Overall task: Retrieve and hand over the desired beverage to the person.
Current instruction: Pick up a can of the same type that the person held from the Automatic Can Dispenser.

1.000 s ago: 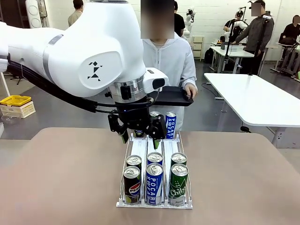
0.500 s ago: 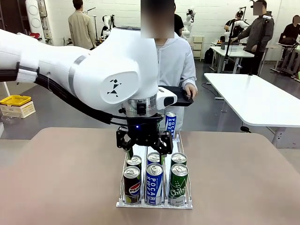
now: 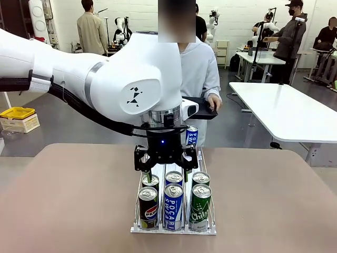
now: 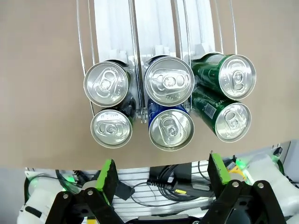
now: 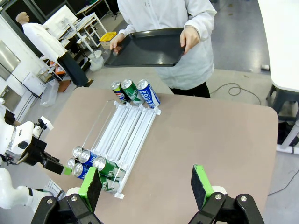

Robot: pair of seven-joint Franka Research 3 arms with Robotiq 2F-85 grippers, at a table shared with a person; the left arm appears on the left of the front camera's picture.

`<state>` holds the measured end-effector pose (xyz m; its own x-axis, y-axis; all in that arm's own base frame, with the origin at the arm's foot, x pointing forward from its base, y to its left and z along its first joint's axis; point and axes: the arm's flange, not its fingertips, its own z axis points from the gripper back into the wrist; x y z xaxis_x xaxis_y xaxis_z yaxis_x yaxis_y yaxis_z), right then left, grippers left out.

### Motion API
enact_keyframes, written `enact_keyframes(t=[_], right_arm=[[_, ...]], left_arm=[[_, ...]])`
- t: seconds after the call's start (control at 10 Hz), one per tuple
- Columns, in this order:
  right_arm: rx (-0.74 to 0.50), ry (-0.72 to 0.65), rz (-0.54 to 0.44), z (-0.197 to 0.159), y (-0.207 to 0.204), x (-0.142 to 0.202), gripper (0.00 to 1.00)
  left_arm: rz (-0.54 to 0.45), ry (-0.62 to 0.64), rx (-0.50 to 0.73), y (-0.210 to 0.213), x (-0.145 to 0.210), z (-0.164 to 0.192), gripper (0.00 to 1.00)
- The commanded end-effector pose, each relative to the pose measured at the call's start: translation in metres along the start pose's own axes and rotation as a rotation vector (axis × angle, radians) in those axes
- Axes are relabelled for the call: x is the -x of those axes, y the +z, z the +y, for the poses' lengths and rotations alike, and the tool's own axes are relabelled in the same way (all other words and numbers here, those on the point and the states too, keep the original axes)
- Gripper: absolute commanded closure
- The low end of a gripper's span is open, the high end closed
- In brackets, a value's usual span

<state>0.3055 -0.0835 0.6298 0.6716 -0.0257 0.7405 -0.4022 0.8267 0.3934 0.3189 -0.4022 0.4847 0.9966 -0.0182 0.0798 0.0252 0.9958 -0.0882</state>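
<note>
Retrieval is barely begun: no can is lifted yet. Left gripper (image 3: pixel 166 174) hangs spread wide and empty just above the rack's (image 3: pixel 174 231) near cans: Pepsi (image 3: pixel 148 208), Pocari Sweat (image 3: pixel 173 205), green Chilsung (image 3: pixel 200 206). Grasp, lift and handover are left. Person (image 3: pixel 199 68) stands beyond, holding a black tray (image 5: pixel 145 49). Right wrist view adds 3 far-end cans (image 5: pixel 131 92) and the right gripper (image 5: pixel 147 179), spread and empty.

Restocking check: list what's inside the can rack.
Near end: two Pepsi cans, two Pocari Sweat cans, two green cans. Far end: three more cans. From the front, the left gripper covers two.
</note>
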Motion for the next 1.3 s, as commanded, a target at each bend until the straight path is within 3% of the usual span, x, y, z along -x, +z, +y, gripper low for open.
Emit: enact_keyframes(t=[0.0, 0.7, 1.2], right_arm=[[-0.027, 0.006, -0.004, -0.002, -0.002, 0.0, 0.0], [-0.027, 0.006, -0.004, -0.002, -0.002, 0.0, 0.0], [-0.027, 0.006, -0.004, -0.002, -0.002, 0.0, 0.0]], left_arm=[[-0.01, -0.036, 0.005, 0.003, 0.0, 0.0, 0.0], [0.056, -0.008, -0.045, -0.023, -0.003, -0.012, 0.0], [0.076, -0.078, -0.091, -0.036, -0.001, -0.028, 0.0]])
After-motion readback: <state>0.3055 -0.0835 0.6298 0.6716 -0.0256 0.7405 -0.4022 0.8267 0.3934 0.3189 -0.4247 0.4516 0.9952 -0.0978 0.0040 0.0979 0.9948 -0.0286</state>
